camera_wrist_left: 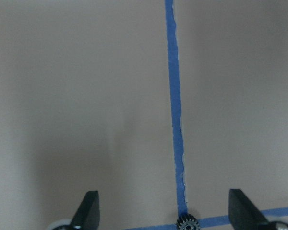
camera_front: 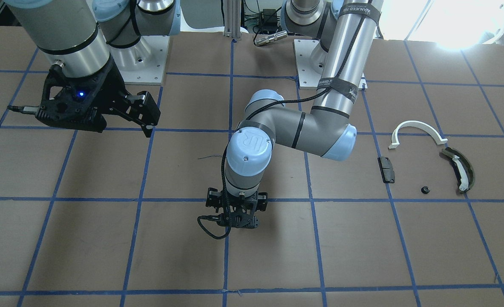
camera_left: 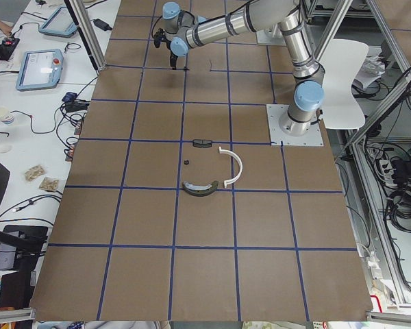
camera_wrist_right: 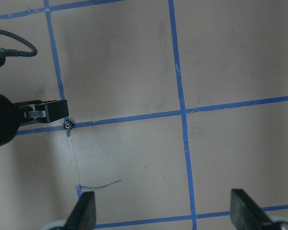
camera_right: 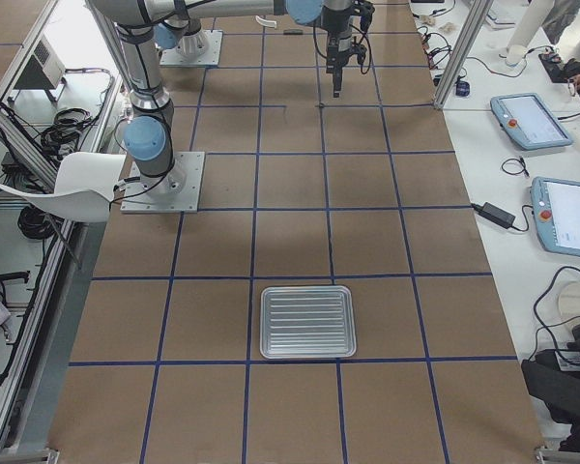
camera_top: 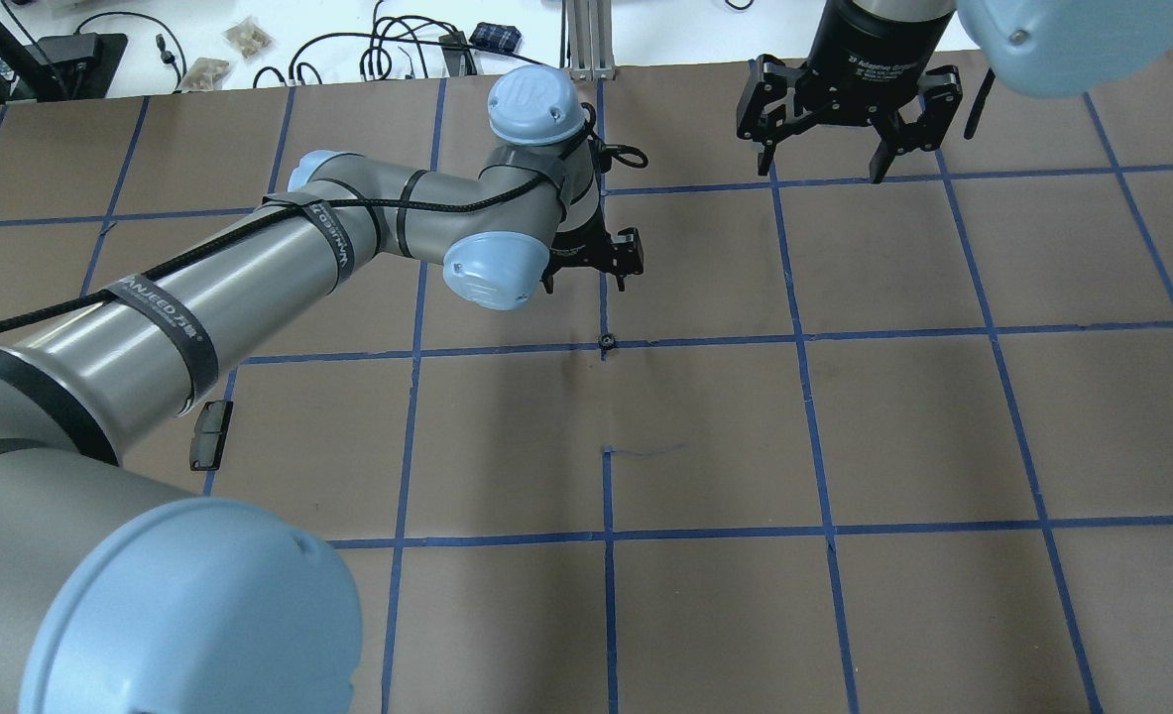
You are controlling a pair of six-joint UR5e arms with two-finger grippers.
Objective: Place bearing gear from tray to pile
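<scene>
Gear (camera_wrist_left: 187, 223) lies on the counter at a tape crossing, just below the left end effector (camera_wrist_left: 164, 207), jaws spread to straddle it for pickup. Pile (camera_front: 465, 170) sits well off sideways. Right end effector (camera_top: 826, 175) hangs apart, jaws wide, likely leaving room.

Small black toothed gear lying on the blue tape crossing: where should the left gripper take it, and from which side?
Across its toothed rim, straight down from above. The small black toothed gear lies flat, so only the rim gives opposing sides. The open left gripper should centre over it first.
</scene>
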